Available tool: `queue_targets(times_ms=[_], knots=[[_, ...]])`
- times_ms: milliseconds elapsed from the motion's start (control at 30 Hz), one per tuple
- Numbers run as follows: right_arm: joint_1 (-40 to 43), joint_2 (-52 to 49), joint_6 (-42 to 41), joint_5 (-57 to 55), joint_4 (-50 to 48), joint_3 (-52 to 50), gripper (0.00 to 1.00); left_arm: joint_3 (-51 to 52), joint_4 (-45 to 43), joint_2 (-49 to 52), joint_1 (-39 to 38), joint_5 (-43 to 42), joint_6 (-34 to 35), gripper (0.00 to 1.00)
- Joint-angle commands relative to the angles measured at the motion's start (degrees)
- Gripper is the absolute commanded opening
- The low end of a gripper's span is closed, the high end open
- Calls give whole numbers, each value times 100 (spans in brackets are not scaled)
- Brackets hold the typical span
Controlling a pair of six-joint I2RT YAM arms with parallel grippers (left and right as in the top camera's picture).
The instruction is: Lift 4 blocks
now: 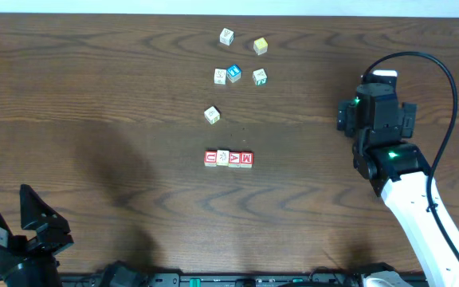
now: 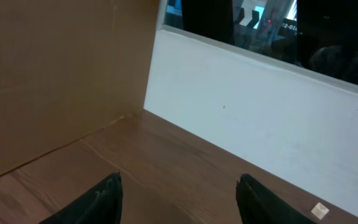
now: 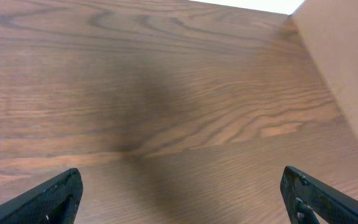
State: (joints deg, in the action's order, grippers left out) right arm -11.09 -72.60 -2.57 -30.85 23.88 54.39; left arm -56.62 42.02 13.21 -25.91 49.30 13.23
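Note:
The four blocks sit in a tight row at mid-table: a red one [image 1: 211, 158], a pale cream one [image 1: 224, 156], a red one [image 1: 236, 159] and a red one [image 1: 248, 159]. All rest on the wood, untouched. My left gripper [image 1: 42, 217] hovers far off at the near left corner. In the left wrist view the left gripper [image 2: 179, 196] stands open with only bare table between its dark fingers [image 2: 107, 196]. My right gripper [image 1: 375, 112] is off to the right of the row. In its wrist view the right gripper [image 3: 180, 186] is spread wide open over bare wood.
Other cubes lie farther back: a white one [image 1: 226, 36], yellow [image 1: 260, 45], white [image 1: 220, 76], blue [image 1: 233, 73], green-marked [image 1: 260, 76] and a lone cream one [image 1: 212, 115]. A cardboard wall [image 2: 55, 74] and a white wall [image 2: 260, 118] bound the table.

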Motion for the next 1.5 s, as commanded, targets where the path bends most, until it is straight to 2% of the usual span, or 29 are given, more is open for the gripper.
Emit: queue_targets(times_ms=[0,133,567,700,900,1033,1133,1200,1300,1367,1467], knots=[[28,-17,264,-315,-4,66,99,-109,-7,-37,24,153,-72,64],[28,-17,264,-315,-7,66,99,-109,-13,-37,24,153,-72,74],[28,-17,264,-315,-7,66,99,-109,-2,-37,24,125,-72,76],[28,-17,264,-315,-7,66,99,-109,385,-37,24,284,-96,76],[28,-17,264,-315,-4,66,99,24,-31,-35,24,267,-98,76],[28,-17,264,-315,-7,66,99,409,-855,-22,24,258,-251,76],[28,-17,264,-315,-7,66,99,1023,-2170,-13,42,-164,-715,77],[28,-17,264,-315,-7,66,99,1622,-3307,15,369,-955,-1134,76],[28,-17,264,-315,-7,66,99,2675,-4754,11,1117,-2376,-1279,77],[28,-17,264,-315,-7,66,99,3289,-5316,-9,1521,-3117,-1252,76],[28,-17,264,-315,-7,66,99,4015,-5821,-96,1821,-3394,-1233,76]])
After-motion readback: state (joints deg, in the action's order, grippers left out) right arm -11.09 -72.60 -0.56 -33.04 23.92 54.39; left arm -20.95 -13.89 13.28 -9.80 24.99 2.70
